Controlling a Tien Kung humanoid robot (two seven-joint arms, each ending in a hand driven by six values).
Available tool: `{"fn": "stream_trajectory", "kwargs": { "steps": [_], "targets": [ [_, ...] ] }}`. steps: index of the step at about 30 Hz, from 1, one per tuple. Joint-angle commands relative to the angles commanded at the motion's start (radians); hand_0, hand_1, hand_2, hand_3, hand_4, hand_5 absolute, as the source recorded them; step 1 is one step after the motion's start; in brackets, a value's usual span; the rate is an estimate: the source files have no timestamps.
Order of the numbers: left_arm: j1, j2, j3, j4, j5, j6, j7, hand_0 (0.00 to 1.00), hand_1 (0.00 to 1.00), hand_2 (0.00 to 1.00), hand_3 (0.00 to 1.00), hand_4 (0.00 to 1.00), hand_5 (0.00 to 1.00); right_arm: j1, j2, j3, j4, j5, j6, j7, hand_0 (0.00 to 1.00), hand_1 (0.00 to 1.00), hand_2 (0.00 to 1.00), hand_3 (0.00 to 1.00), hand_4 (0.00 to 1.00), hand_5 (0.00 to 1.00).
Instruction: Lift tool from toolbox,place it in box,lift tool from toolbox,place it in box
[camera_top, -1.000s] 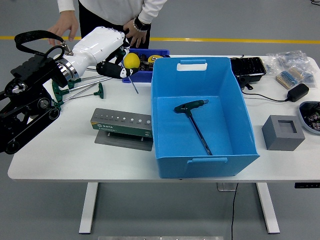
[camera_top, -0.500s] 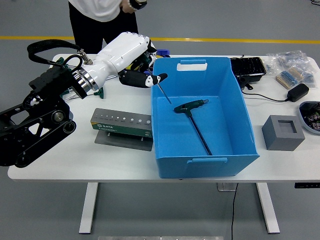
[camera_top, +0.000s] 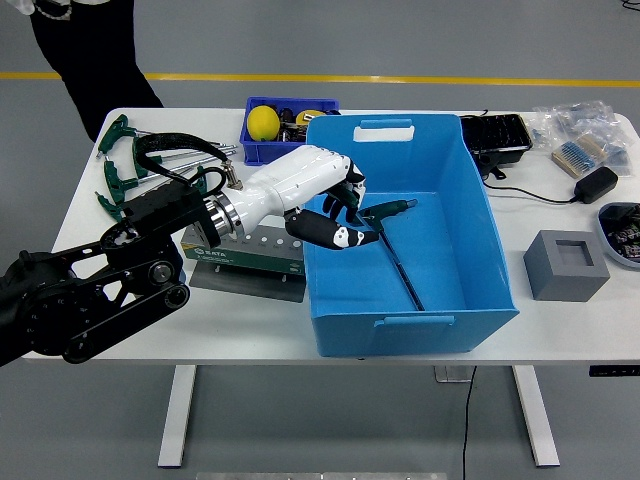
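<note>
A large blue box (camera_top: 470, 250) stands mid-table with a green T-handle tool (camera_top: 402, 262) lying on its floor. My left hand (camera_top: 338, 212) reaches over the box's left wall and hangs low inside it, right beside that tool's handle. Its fingers are curled around a second thin-shafted tool, which the hand almost wholly hides. The small dark-blue toolbox (camera_top: 290, 104) sits behind the box, holding a yellow ball (camera_top: 263, 121) and other items. More green T-handle tools (camera_top: 122, 166) lie on the table's far left. My right arm is out of sight.
A grey SATA tool stand (camera_top: 243, 250) sits on a plate left of the box, under my forearm. On the right are a grey block (camera_top: 565, 264), a black tray (camera_top: 495, 134), bagged parts (camera_top: 585, 125) and a black adapter (camera_top: 597, 184). A person (camera_top: 90, 50) stands top left.
My left arm swung right from the toolbox, carried the thin tool over the box's left wall and lowered it inside. The person stepped away to the left.
</note>
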Motion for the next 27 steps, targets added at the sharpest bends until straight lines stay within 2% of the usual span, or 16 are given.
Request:
{"fn": "stream_trajectory", "kwargs": {
  "steps": [4, 5, 10, 11, 16, 17, 18, 22, 23, 27],
  "targets": [
    [-0.004, -0.008, 0.014, 0.011, -0.001, -0.03, 0.011, 0.658, 0.678, 0.783, 0.705, 0.919, 0.611, 0.003, -0.002, -0.003, 0.0, 0.003, 0.001, 0.001, 0.695, 0.669, 0.729, 0.556, 0.789, 0.688],
    [-0.004, -0.008, 0.015, 0.013, -0.001, -0.035, 0.011, 0.709, 0.739, 0.857, 0.729, 0.925, 0.63, 0.003, -0.002, -0.004, 0.0, 0.004, 0.001, 0.002, 0.695, 0.67, 0.729, 0.556, 0.791, 0.688],
    [-0.002, -0.006, 0.014, 0.022, 0.002, -0.055, 0.012, 0.709, 0.739, 0.857, 0.729, 0.925, 0.63, 0.005, -0.003, -0.008, 0.0, 0.011, 0.002, 0.004, 0.695, 0.67, 0.729, 0.556, 0.791, 0.688],
    [-0.001, -0.005, 0.013, 0.024, 0.002, -0.058, 0.014, 0.734, 0.772, 0.919, 0.738, 0.929, 0.658, 0.005, -0.003, -0.008, 0.0, 0.011, 0.002, 0.004, 0.695, 0.67, 0.729, 0.556, 0.791, 0.69],
    [0.006, -0.004, 0.004, 0.032, 0.006, -0.068, 0.031, 0.734, 0.772, 0.919, 0.738, 0.929, 0.658, 0.006, -0.003, -0.007, -0.001, 0.01, 0.002, 0.005, 0.695, 0.67, 0.729, 0.556, 0.791, 0.69],
    [0.008, -0.004, 0.002, 0.033, 0.007, -0.068, 0.034, 0.863, 0.896, 0.998, 0.795, 0.928, 0.662, 0.006, -0.003, -0.007, -0.001, 0.009, 0.002, 0.005, 0.695, 0.669, 0.729, 0.557, 0.792, 0.69],
    [0.01, -0.004, -0.001, 0.033, 0.008, -0.068, 0.036, 0.863, 0.896, 0.998, 0.795, 0.928, 0.662, 0.007, -0.003, -0.007, -0.001, 0.009, 0.002, 0.005, 0.695, 0.669, 0.729, 0.557, 0.792, 0.69],
    [0.038, -0.007, -0.041, 0.038, -0.014, -0.03, 0.023, 0.863, 0.896, 0.998, 0.795, 0.928, 0.662, 0.007, -0.003, -0.008, -0.001, 0.012, 0.002, 0.006, 0.695, 0.669, 0.729, 0.557, 0.792, 0.69],
    [0.049, -0.01, -0.058, 0.039, -0.024, -0.016, 0.013, 0.878, 0.897, 0.998, 0.845, 0.929, 0.67, 0.007, -0.003, -0.008, -0.001, 0.012, 0.002, 0.006, 0.694, 0.67, 0.729, 0.556, 0.791, 0.69],
    [0.131, -0.036, -0.175, 0.049, -0.13, 0.07, -0.059, 0.878, 0.897, 0.998, 0.845, 0.929, 0.67, 0.008, -0.003, -0.012, -0.001, 0.019, 0.003, 0.009, 0.694, 0.67, 0.729, 0.556, 0.791, 0.69]
  ]
}}
